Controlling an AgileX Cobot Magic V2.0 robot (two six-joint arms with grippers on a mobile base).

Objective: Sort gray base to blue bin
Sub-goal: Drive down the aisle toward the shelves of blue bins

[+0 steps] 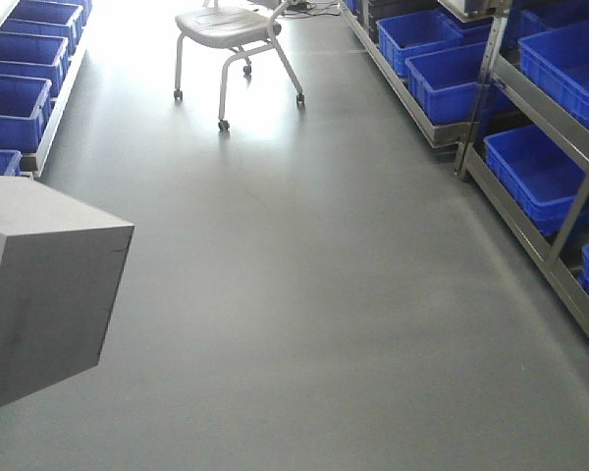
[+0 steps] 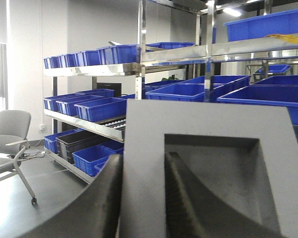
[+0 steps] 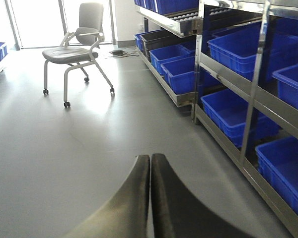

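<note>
Left wrist view: one gray base [image 2: 208, 129] clamped by the left gripper [image 2: 144, 161].
Right gripper [image 3: 150, 161]: two fingers [image 3: 131, 203] pressed together, empty; one chair [image 3: 74, 49] ahead-left.

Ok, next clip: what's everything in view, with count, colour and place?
gray base: one, matte gray, held above the floor by the left pincer.
blue bins: many, bright blue, on racks along both sides of the aisle.
dark bin: one, black, low shelf among blue ones.
racks: silver metal, both sides; count unclear.
chair: one, light gray, on castors, far end of aisle.
floor: gray.
left pincer: black, shut on the gray base, one finger in its recess.
right pincer: black, shut, holding nothing.
</note>
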